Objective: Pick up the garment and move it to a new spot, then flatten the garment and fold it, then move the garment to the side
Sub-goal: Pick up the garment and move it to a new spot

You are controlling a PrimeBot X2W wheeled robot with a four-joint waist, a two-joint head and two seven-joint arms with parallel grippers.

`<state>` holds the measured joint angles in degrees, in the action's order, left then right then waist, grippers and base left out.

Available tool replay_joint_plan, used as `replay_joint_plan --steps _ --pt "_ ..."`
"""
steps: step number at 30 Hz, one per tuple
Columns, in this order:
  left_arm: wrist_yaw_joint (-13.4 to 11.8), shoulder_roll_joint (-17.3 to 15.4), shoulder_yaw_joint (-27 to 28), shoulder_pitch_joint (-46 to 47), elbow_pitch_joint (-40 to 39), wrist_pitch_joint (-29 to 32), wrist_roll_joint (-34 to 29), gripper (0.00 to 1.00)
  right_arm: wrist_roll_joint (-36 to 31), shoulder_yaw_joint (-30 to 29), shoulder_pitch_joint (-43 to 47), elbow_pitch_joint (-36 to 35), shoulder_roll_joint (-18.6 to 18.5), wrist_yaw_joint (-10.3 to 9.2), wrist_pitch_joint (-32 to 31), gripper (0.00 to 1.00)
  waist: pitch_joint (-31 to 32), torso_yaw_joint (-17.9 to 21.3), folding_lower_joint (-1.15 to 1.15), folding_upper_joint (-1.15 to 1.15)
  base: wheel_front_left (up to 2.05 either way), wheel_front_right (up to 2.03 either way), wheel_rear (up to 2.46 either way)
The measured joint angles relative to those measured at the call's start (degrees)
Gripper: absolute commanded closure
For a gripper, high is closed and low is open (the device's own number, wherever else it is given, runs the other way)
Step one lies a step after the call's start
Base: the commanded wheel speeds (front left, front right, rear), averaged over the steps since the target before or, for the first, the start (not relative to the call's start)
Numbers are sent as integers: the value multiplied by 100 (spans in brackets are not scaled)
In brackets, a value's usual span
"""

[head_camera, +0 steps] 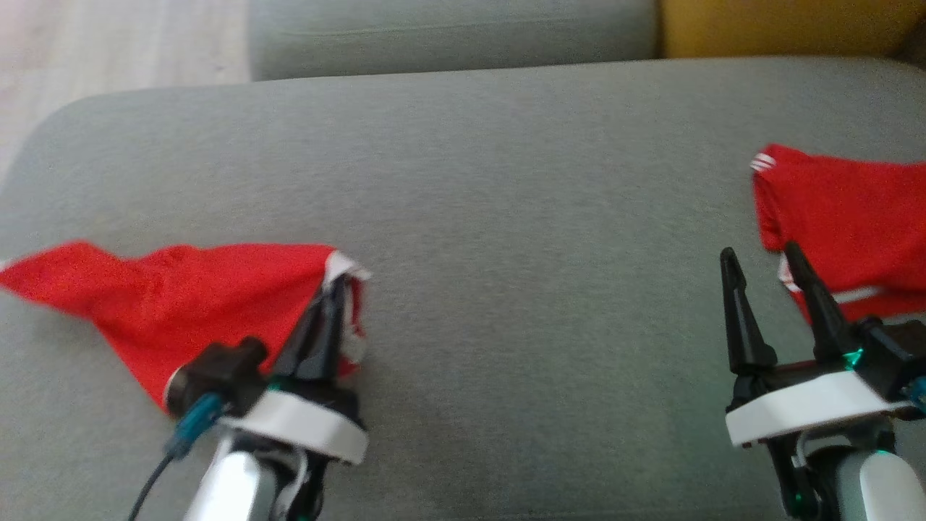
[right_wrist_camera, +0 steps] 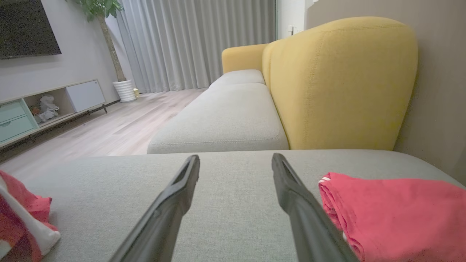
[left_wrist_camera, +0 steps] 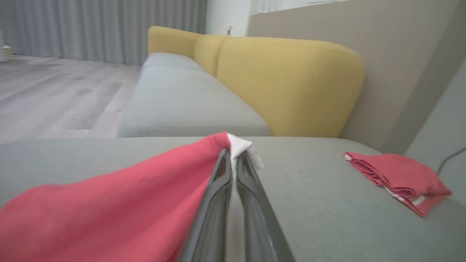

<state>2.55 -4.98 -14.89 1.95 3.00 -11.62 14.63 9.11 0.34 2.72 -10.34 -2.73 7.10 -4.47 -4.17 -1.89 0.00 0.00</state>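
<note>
While my left gripper [head_camera: 338,284] pinches the red garment [head_camera: 181,297] on the grey cushion [head_camera: 506,181], flattening and folding are left. My right gripper [head_camera: 758,252] is open.

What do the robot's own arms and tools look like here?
Each tool, left tool and right tool, has two long, tapered black fingers on a white collar above a pale silver forearm. A teal plug with a dark cable sits beside the left; a small green light glows on the right.
</note>
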Motion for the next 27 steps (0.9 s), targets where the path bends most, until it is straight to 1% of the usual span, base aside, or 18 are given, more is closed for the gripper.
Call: replay_joint_plan --steps 4,6,7,8,13,16,20,21,22,24,27 --pt "111 53 -470 407 122 51 -62 100 66 71 -6 14 4 0 48 0 -101 402 0 0 0 0 0" --pt "162 83 -683 730 229 51 -99 100 123 90 -23 29 4 0 62 0 -184 606 0 0 0 0 0" --pt "211 134 -894 1070 335 51 -114 100 194 102 -70 64 7 0 116 0 -285 819 0 0 0 0 0" --pt "254 156 -994 1232 399 48 -118 100 218 101 -109 86 5 0 129 0 -340 923 0 0 0 0 0" --pt "313 183 -1413 1975 821 41 44 100 363 178 -286 185 7 0 283 0 -657 1429 0 0 0 0 0" --pt "355 191 -1638 2278 1118 -9 125 100 460 192 -341 252 7 0 396 0 -876 1673 0 0 0 0 0" --pt "356 208 -1927 2480 1675 81 125 100 556 212 -343 368 7 0 533 0 -1177 1875 1 0 0 0 0" --pt "354 209 -1964 2486 1814 131 125 56 570 213 -346 393 7 0 557 0 -1238 1903 1 0 0 0 0" --pt "352 209 -1986 2486 1933 144 123 0 581 213 -349 410 8 0 582 0 -1293 1920 1 0 0 0 0" --pt "349 202 -2036 2505 2048 101 66 0 609 207 -372 471 8 0 608 0 -1361 1904 2 0 0 0 0" --pt "296 200 -2091 2549 2064 -40 -1 0 609 204 -462 534 8 0 653 0 -1358 1773 1 0 0 0 0"
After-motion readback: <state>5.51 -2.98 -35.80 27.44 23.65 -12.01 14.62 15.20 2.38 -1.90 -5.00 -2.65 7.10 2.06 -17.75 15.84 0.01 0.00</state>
